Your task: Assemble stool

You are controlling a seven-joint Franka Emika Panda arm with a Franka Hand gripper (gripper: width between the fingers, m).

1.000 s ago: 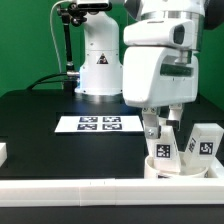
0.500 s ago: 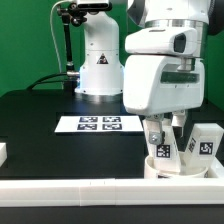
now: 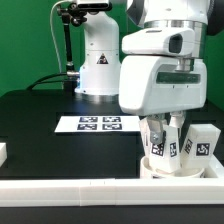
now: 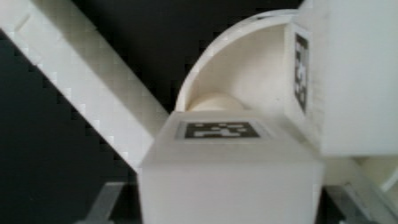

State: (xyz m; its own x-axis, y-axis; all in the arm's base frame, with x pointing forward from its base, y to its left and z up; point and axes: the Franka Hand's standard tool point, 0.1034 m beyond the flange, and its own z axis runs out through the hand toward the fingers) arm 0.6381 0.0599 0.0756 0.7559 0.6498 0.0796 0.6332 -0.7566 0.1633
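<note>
So the gripper (image 3: pixel 163 128) sits lower right in the exterior view, fingers clamped on a stool leg (image 3: pixel 160 146) (tag faces the wrist camera) held upright over the round seat (image 3: pixel 178 166). Another leg (image 3: pixel 204 143) stands beside it.

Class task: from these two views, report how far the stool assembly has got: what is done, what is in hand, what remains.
Done: the seat lies by the front rail. In hand: the gripper is at a leg standing on the seat; the wrist view shows that leg against the seat; the fingers are clamped on it. Left: the rest of the assembly; another leg already stands fixed in the seat beside it.
</note>
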